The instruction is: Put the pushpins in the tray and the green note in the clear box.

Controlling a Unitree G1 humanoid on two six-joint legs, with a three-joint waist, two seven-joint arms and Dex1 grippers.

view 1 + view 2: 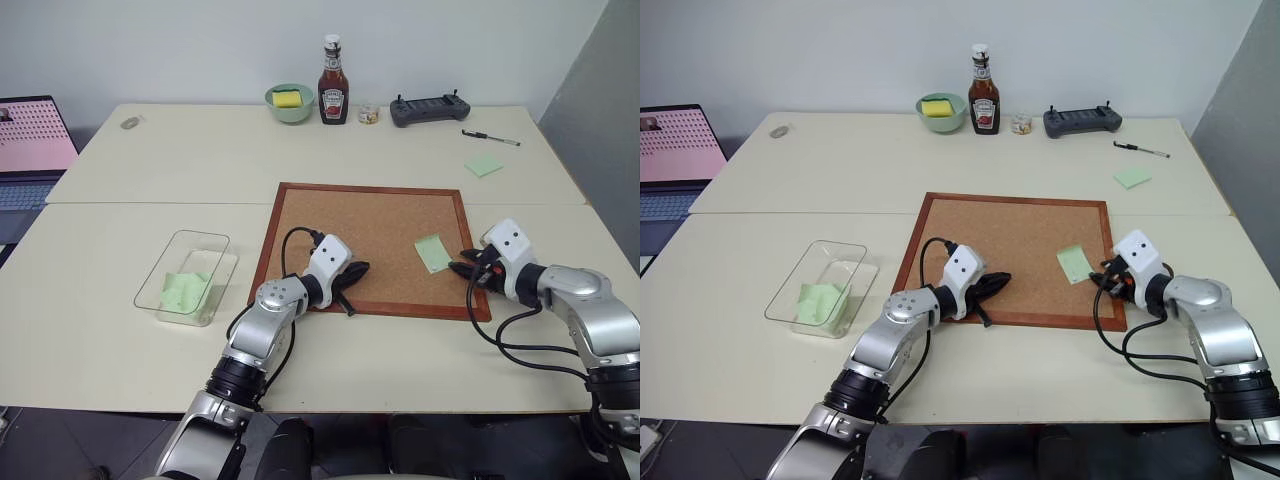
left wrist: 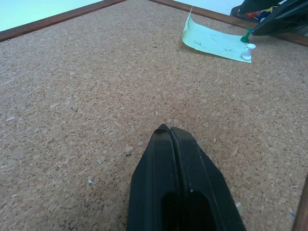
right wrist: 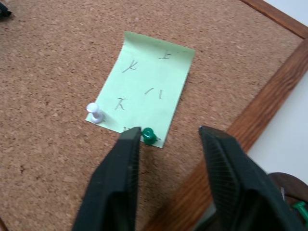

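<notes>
While the left gripper (image 2: 169, 132) rests on the corkboard (image 1: 375, 225) near its 7 o'clock corner with fingers pressed together, the right gripper (image 3: 168, 137) sits at the board's 4 o'clock edge, fingers apart. Green note (image 3: 147, 91) lies pinned on the cork by a white pushpin (image 3: 95, 113) and a green pushpin (image 3: 148, 136); one right finger touches the green one. Clear box (image 1: 222, 243) sits at 9 o'clock off the board, green paper inside.

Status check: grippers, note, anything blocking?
Left gripper shut, over the corkboard. Right gripper open, at the green pin. Note pinned by the green and white pin. Nothing blocking.
</notes>
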